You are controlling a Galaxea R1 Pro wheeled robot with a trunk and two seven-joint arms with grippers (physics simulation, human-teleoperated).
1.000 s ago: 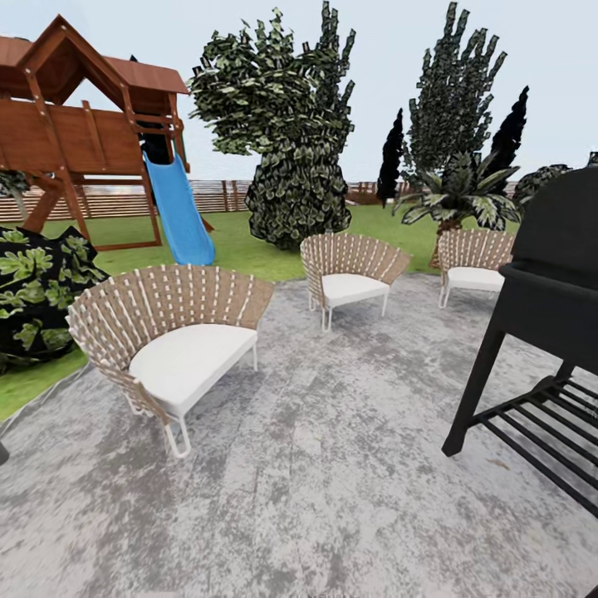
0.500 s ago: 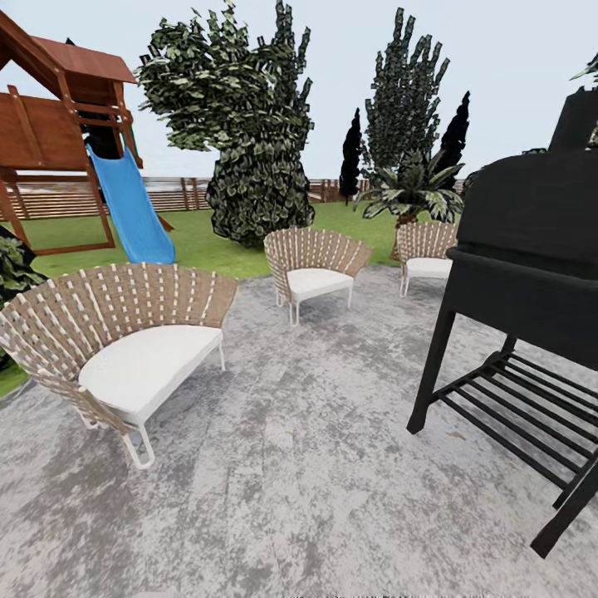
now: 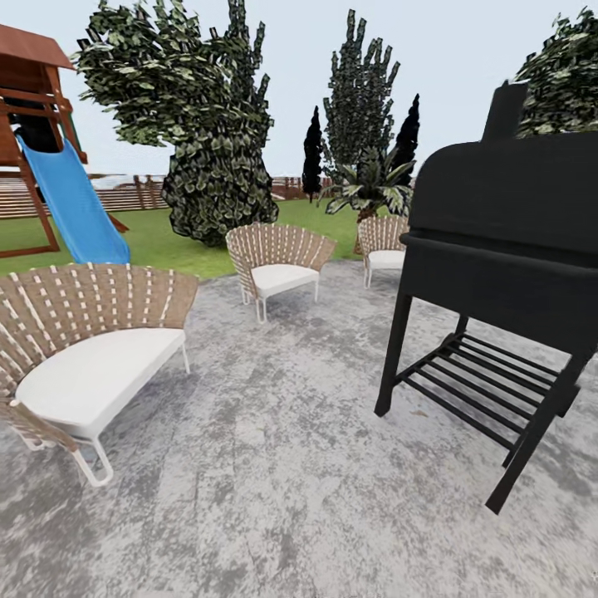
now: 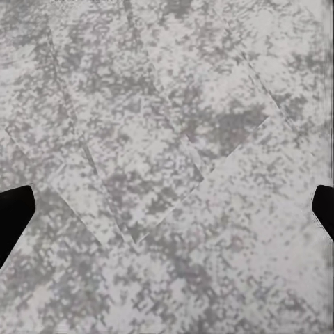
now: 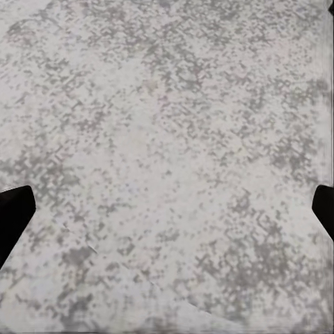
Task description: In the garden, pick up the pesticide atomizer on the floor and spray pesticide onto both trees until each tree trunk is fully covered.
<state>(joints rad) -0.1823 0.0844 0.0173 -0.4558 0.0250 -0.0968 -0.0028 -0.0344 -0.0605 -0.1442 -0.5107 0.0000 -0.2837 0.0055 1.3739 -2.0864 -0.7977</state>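
The pesticide atomizer is out of view. The garden lawn point(image 3: 158, 241) lies beyond the grey patio point(image 3: 274, 465), with a slatted wooden fence point(image 3: 124, 195) behind it. Leafy dark-green trees rise at the back left point(image 3: 166, 75), back middle point(image 3: 359, 83) and top right point(image 3: 565, 75). Their tree trunks are hidden by foliage and the grill. In the left wrist view my left gripper point(image 4: 169, 212) stands open over bare paving, its black fingertips point(image 4: 14, 216) far apart. In the right wrist view my right gripper point(image 5: 169, 212) is open over paving too, with nothing between the fingers.
A black grill on legs point(image 3: 498, 274) stands close at the right. Wicker chairs with white cushions sit at the near left point(image 3: 83, 349), middle point(image 3: 278, 262) and farther back point(image 3: 384, 245). A playset with a blue slide point(image 3: 71, 203) is at the far left. A palm point(image 3: 370, 187) and black column trees point(image 3: 314, 154) stand behind.
The whole head view has swung to the right, so the camera has moved. The grill now takes up more of the right side and the playset has slid toward the left edge.
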